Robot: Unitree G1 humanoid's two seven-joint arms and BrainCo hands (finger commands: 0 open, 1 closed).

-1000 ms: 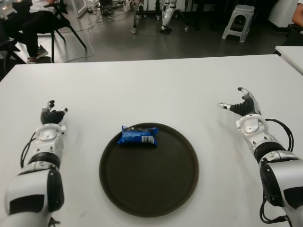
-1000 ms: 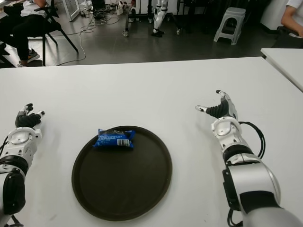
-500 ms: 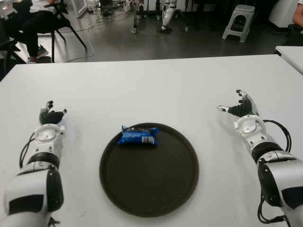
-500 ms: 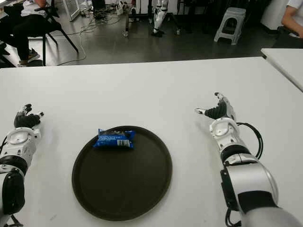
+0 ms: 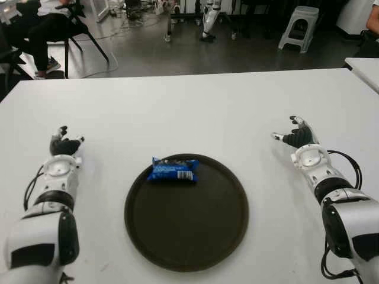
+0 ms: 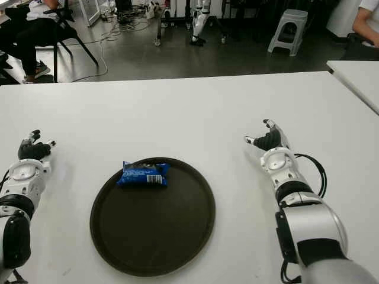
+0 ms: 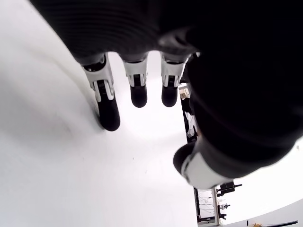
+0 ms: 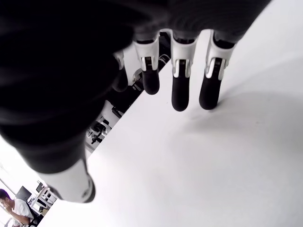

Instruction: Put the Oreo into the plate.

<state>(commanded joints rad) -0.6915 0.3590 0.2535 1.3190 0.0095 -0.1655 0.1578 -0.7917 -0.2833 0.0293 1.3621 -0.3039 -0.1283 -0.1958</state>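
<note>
A blue Oreo packet [image 5: 173,169] lies flat inside the dark round plate [image 5: 195,231], close to its far left rim. The plate sits on the white table [image 5: 195,112] in front of me. My right hand [image 5: 295,136] shows to the right of the plate, low over the table, fingers [image 8: 181,90] spread and holding nothing. My left hand [image 5: 63,142] shows to the left of the plate, its fingers [image 7: 110,104] relaxed and empty too.
Beyond the table's far edge are a grey floor, a person seated on a chair [image 5: 41,29] at far left, a grey stool [image 5: 296,26] and cables. Another white table corner [image 5: 364,65] shows at far right.
My right hand has drawn back a little toward me and sunk lower toward the table. The left hand, plate and Oreo packet have stayed put.
</note>
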